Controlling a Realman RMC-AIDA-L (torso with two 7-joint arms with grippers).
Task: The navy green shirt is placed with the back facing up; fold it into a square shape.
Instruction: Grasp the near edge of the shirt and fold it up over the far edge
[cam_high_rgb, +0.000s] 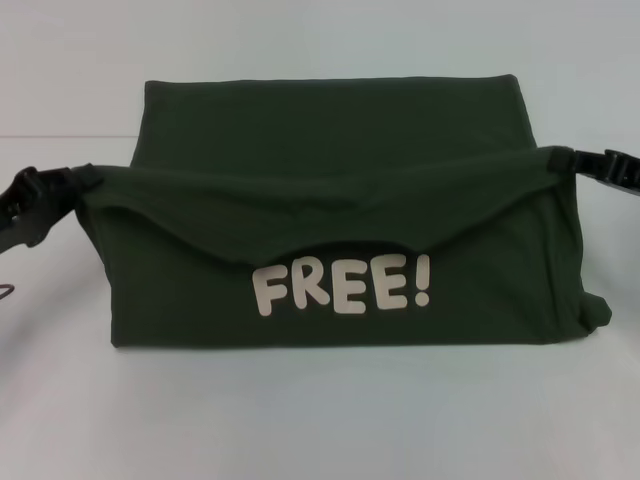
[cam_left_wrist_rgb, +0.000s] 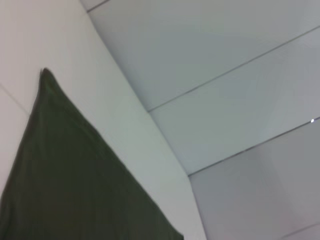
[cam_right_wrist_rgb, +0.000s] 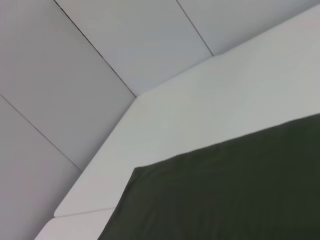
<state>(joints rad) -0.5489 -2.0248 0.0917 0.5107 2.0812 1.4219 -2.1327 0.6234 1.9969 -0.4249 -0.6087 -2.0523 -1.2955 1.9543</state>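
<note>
The dark olive-green shirt (cam_high_rgb: 330, 140) lies on the white table. Its near part is lifted and hangs between my two grippers, showing white "FREE!" lettering (cam_high_rgb: 342, 286) on the raised side. My left gripper (cam_high_rgb: 78, 182) is shut on the shirt's left edge. My right gripper (cam_high_rgb: 566, 160) is shut on the right edge. The held fold sags in the middle. The shirt shows in the left wrist view (cam_left_wrist_rgb: 65, 175) and the right wrist view (cam_right_wrist_rgb: 225, 195) as plain green cloth; no fingers show there.
The white table (cam_high_rgb: 320, 420) extends in front of the shirt and at both sides. Pale wall panels with seams (cam_left_wrist_rgb: 230, 75) stand behind the table's far edge (cam_right_wrist_rgb: 175, 85).
</note>
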